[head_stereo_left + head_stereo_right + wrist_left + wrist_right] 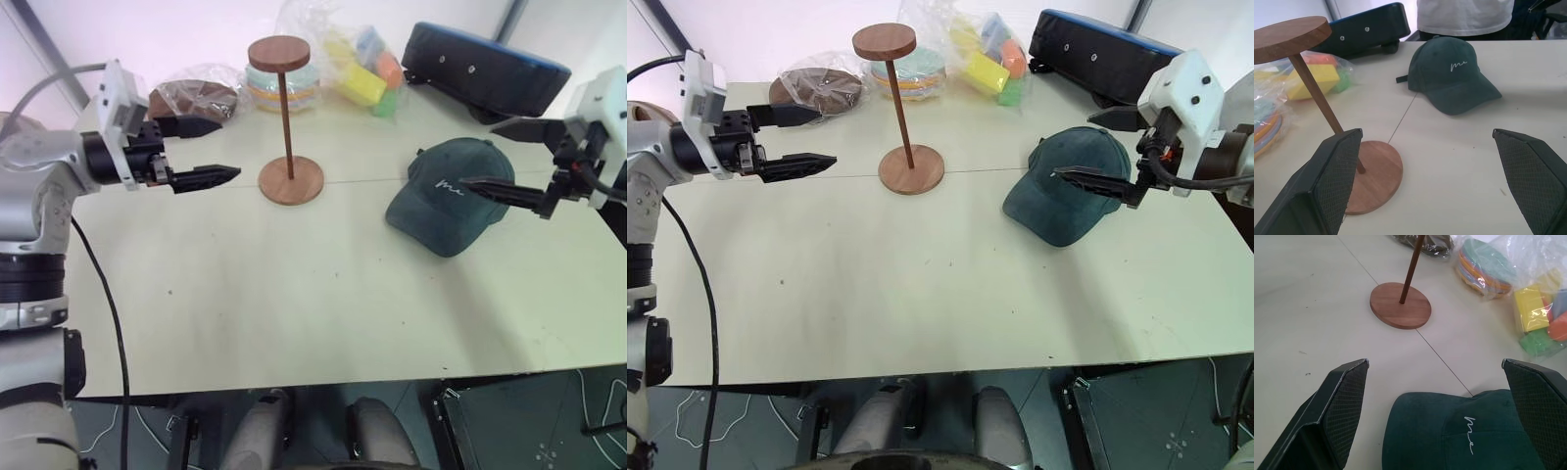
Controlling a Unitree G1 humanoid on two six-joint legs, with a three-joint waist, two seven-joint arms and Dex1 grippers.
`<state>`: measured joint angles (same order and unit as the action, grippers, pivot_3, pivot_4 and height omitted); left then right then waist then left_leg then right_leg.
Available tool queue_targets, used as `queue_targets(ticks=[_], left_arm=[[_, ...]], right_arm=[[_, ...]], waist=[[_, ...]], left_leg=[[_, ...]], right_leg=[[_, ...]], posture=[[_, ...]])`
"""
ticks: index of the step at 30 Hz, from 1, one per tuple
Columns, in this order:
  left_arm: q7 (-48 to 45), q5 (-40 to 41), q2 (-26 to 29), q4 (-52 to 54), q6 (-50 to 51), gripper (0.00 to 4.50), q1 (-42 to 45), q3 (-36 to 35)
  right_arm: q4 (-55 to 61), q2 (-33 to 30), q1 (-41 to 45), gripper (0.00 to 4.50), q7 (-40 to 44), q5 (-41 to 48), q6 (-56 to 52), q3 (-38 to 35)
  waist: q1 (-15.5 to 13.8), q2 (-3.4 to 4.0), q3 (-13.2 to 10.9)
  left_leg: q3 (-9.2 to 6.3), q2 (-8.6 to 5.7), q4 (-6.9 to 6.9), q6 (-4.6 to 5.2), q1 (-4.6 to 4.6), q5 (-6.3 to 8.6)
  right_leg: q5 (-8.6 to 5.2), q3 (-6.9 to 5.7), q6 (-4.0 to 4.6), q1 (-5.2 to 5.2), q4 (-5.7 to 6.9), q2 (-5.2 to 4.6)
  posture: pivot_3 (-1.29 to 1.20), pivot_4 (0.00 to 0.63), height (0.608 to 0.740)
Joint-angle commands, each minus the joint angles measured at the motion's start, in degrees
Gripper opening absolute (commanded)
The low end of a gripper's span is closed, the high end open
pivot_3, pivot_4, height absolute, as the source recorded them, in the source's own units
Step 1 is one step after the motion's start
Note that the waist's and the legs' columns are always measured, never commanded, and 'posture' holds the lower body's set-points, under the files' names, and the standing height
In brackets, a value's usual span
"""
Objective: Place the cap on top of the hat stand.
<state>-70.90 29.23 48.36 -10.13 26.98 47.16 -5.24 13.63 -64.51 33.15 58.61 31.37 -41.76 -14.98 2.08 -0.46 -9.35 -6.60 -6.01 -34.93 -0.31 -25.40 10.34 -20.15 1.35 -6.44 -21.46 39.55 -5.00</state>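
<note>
The dark teal cap (446, 201) lies on the pale table's right half, crown up, with white script on its front and its brim toward the table's front. My right gripper (478, 154) hovers open at the cap's right side. Its fingers straddle the crown in the right wrist view, where the cap (1459, 431) sits low between them with nothing gripped. The wooden hat stand (286, 117) stands upright at the table's middle back, its top disc bare. My left gripper (227, 149) hangs open and level, just left of the stand and apart from it.
Along the back edge lie a brown disc wrapped in plastic (196, 96), a bag of coloured discs (286, 86), a bag of foam blocks (370, 76) and a dark blue padded case (485, 64). A person in a white shirt (1464, 14) stands beyond the table.
</note>
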Motion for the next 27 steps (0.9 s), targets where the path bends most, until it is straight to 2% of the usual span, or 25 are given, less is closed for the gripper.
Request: queue_targets(ticks=[1,8,17,27], left_arm=[[-0.18,0.06,0.37,1.07,-0.62,4.5,1.05,-1.1],[0.38,0.07,-0.38,1.86,-0.42,4.5,0.27,-0.85],[1.1,-0.75,-1.58,3.04,-0.06,4.5,-0.56,0.05],[1.64,-0.47,-1.14,4.84,1.15,4.5,-2.31,-0.58]], right_arm=[[2.33,-1.39,0.08,4.46,-0.46,0.73,0.04,-2.56],[7.46,-1.84,-5.02,4.46,-3.49,-4.32,1.81,0.56],[12.33,-2.47,-13.17,4.46,-10.53,-20.16,7.8,11.1],[18.27,2.61,-18.82,4.46,-18.58,-31.3,4.79,18.38]], waist=[[0.01,0.0,0.0],[-0.09,0.0,0.0],[-0.13,0.0,0.0],[-0.13,0.0,0.0]], left_leg=[[0.0,0.0,0.0,0.0,0.0,0.0],[-0.01,0.0,-0.03,0.01,-0.01,0.01],[-0.02,-0.01,-0.06,0.01,-0.02,0.01],[-0.03,-0.01,-0.07,0.01,-0.02,0.01]], right_leg=[[0.0,0.0,0.0,0.0,0.0,0.0],[0.0,-0.01,0.0,0.01,0.0,0.0],[0.0,-0.01,-0.01,0.01,0.0,-0.01],[0.0,-0.01,-0.01,0.01,0.0,0.0]], posture=[[0.0,0.15,0.74],[0.0,0.15,0.74],[0.0,0.15,0.74],[0.0,0.15,0.74]])
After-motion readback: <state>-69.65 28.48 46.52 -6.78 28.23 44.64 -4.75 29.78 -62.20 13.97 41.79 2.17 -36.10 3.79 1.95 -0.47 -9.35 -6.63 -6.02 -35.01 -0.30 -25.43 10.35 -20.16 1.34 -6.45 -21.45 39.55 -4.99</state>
